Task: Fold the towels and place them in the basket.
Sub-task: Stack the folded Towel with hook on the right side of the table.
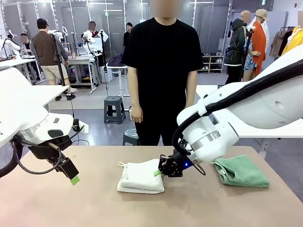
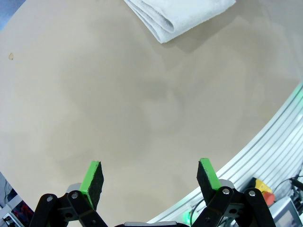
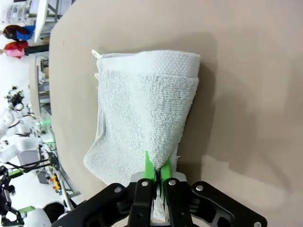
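The cream-white towel [image 1: 141, 177] lies folded near the middle of the bench [image 1: 94, 203], its small corner loop at the far left corner. The right hand [image 1: 159, 172] reaches in from the right and has its fingers pinched tight on the towel's right edge — in the right wrist view the green pads [image 3: 148, 166] meet on a lifted corner of the terry cloth [image 3: 142, 123], the rest of the towel lying flat on the bench beyond.

The mint-green towel [image 1: 241, 171] sits folded on the right side of the bench, well apart from the cream one and just beyond the right arm.

The left hand [image 1: 72, 176] hangs over the left part of the bench with its fingers spread wide and nothing between them — its wrist view shows bare bench surface [image 2: 142, 109] between the two pads [image 2: 91, 177], with the folded cream towel [image 2: 180, 14] farther off.

A person [image 1: 162, 71] in black stands at the far side of the bench, arms down.
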